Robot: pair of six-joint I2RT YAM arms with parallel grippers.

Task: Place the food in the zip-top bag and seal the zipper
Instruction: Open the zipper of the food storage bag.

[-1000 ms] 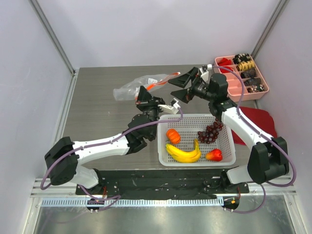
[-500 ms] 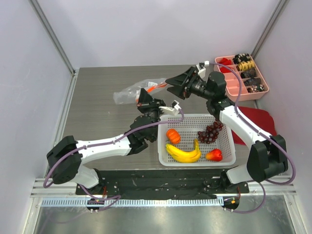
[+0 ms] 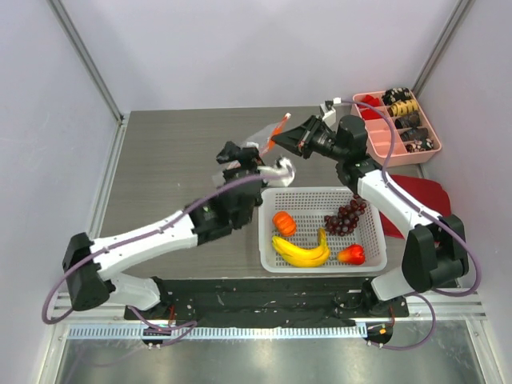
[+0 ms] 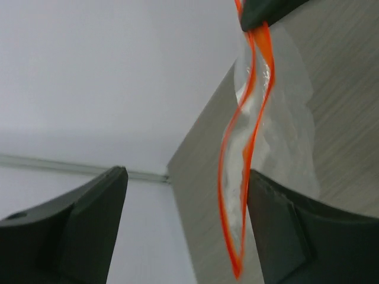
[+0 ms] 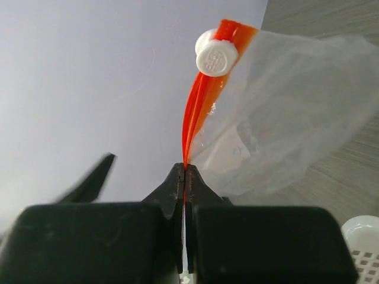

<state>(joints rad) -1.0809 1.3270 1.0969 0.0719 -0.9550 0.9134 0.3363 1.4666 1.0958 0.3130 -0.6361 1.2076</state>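
— Top external: where's the zip-top bag (image 3: pixel 258 144)?
— Up off the tabletop (image 3: pixel 160 168), over its far middle, hanging from the right gripper (image 3: pixel 286 134).
— Right jaws?
— Right wrist view: pinched fully together on the orange-red zipper (image 5: pixel 188 127). Clear film fans out to the right of the pinch. A white round slider (image 5: pixel 216 57) sits at the strip's far end, away from the pinch.
— And the left gripper (image 4: pixel 185 189)?
— Jaws spread wide, nothing held. In the left wrist view the strip dangles between the two fingers, closer to the right-hand one. Can't tell if the film touches it.
— Bag mouth?
— Same view: the two orange lips bow apart in the middle and meet again at the low end.
— Food?
— All in the white perforated basket (image 3: pixel 266 232) by the near right part of the tabletop: pumpkin (image 3: pixel 284 222), banana bunch (image 3: pixel 302 252), grape cluster (image 3: pixel 344 216), red-orange fruit (image 3: pixel 352 254). None touches the bag.
— Other stuff?
— Pink compartment tray (image 3: pixel 386 146) in the far right corner, red cloth (image 3: pixel 424 200) at the right edge, just beside the basket.
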